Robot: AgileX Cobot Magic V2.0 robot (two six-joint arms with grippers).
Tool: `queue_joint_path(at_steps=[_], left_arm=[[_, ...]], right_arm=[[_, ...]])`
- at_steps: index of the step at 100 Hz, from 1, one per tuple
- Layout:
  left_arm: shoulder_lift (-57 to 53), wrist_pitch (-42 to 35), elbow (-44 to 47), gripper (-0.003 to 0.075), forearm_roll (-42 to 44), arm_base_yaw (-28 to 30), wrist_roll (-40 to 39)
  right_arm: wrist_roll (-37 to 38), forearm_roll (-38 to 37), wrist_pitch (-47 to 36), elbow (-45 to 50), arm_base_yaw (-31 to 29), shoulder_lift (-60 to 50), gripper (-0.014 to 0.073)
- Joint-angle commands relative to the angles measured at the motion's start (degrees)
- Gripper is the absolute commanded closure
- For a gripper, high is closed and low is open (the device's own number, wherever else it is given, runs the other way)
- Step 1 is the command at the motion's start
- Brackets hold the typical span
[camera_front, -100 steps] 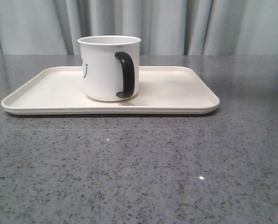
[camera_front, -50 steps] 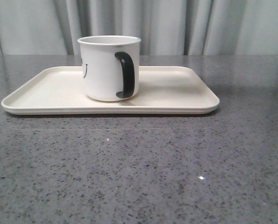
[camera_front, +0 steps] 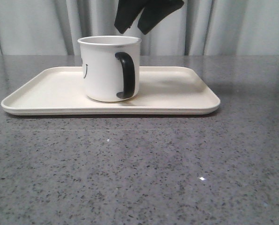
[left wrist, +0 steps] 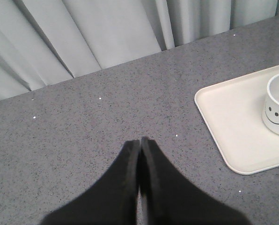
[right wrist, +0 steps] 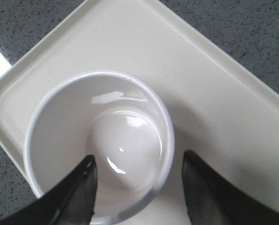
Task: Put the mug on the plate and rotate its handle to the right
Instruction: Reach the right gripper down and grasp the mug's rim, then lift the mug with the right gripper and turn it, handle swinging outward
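Note:
The white mug [camera_front: 109, 68] stands upright on the left half of the cream plate [camera_front: 177, 93]. Its black handle [camera_front: 125, 75] faces the camera, slightly right of the mug's middle. Part of the smiley face shows on its left side [camera_front: 86, 70]. My right gripper [camera_front: 132, 26] hangs open above the mug's right rim; in the right wrist view [right wrist: 137, 161] one finger is over the mug's inside [right wrist: 121, 136] and the other over the plate [right wrist: 209, 93]. My left gripper [left wrist: 140, 140] is shut and empty over bare table, left of the plate [left wrist: 228, 117] and mug [left wrist: 277, 105].
A grey speckled stone table [camera_front: 139, 168] carries the plate. Pale curtains [camera_front: 36, 28] hang behind the table's far edge. In the left wrist view the table [left wrist: 83, 122] lies to the plate's left.
My right gripper has come into the front view from above and now hangs over the mug's right rim. The mug and plate have not moved.

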Motion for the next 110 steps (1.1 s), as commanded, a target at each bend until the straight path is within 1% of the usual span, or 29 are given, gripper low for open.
queue_joint_path(at_steps=[1, 62, 66, 70, 75, 80, 82, 87, 89, 92, 97, 110], left_arm=[[0.2, -2.0, -1.1, 0.0740, 0.8, -0.3, -0.7], [0.2, -2.0, -1.1, 0.0740, 0.8, -0.3, -0.7], [0.2, -2.0, -1.1, 0.0740, 0.8, -0.3, -0.7], [0.2, -2.0, -1.1, 0.0740, 0.8, -0.3, -0.7], [0.2, -2.0, -1.1, 0.0740, 0.8, -0.3, -0.7], [0.2, -2.0, -1.1, 0.0740, 0.8, -0.3, -0.7], [0.2, -2.0, -1.1, 0.0740, 0.8, -0.3, -0.7], [0.2, -2.0, -1.1, 0.0740, 0.8, -0.3, -0.7], [0.2, -2.0, -1.1, 0.0740, 0.8, -0.3, -0.7], [0.2, -2.0, -1.1, 0.0740, 0.8, -0.3, -0.7], [0.2, -2.0, -1.1, 0.0740, 0.8, -0.3, -0.7], [0.2, -2.0, -1.1, 0.0740, 0.8, -0.3, -0.7]], right_arm=[[-0.4, 1.4, -2.1, -2.0, 0.1, -2.6, 0.0181], [0.8, 1.0, -1.9, -2.0, 0.1, 1.6, 0.0181], [1.3, 1.0, -1.9, -2.0, 0.1, 1.6, 0.0193], [1.6, 1.0, -1.9, -2.0, 0.1, 1.6, 0.0224], [1.7, 1.0, -1.7, -2.0, 0.1, 1.6, 0.0302], [1.7, 1.0, -1.7, -2.0, 0.1, 1.6, 0.0427], [1.7, 1.0, -1.7, -2.0, 0.1, 1.6, 0.0462], [1.7, 1.0, -1.7, -2.0, 0.1, 1.6, 0.0604], [1.7, 1.0, -1.8, -2.0, 0.1, 1.6, 0.0640], [1.6, 1.0, -2.0, -2.0, 0.1, 1.6, 0.0724], [1.5, 1.0, -2.1, -2.0, 0.1, 1.6, 0.0705], [0.1, 0.8, -2.1, -2.2, 0.0, 1.1, 0.0705]])
